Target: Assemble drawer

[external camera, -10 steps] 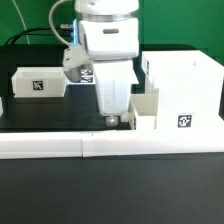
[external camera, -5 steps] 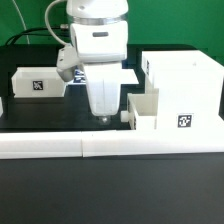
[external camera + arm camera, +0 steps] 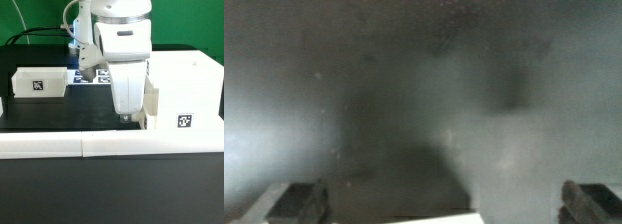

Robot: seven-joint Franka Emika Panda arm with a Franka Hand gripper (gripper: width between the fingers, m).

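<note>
My gripper (image 3: 127, 118) hangs low over the black table, right in front of the small white drawer box (image 3: 151, 104), which it partly hides. The box stands against the large white drawer housing (image 3: 185, 85) with a marker tag on its front. In the wrist view my gripper (image 3: 445, 205) is open, its fingers (image 3: 295, 203) far apart at the picture's edges. That view is blurred: I see only grey and white surfaces close up, with nothing held between the fingers. A second white part (image 3: 38, 82) with a tag lies at the exterior view's left.
A long white ledge (image 3: 90, 146) runs along the table's front edge. Marker tags (image 3: 92, 75) show behind the arm at the back. Black cables hang behind at the upper left.
My gripper has swung toward the exterior view's right, from the middle of the table to right in front of the small drawer box. The parts have not moved.
</note>
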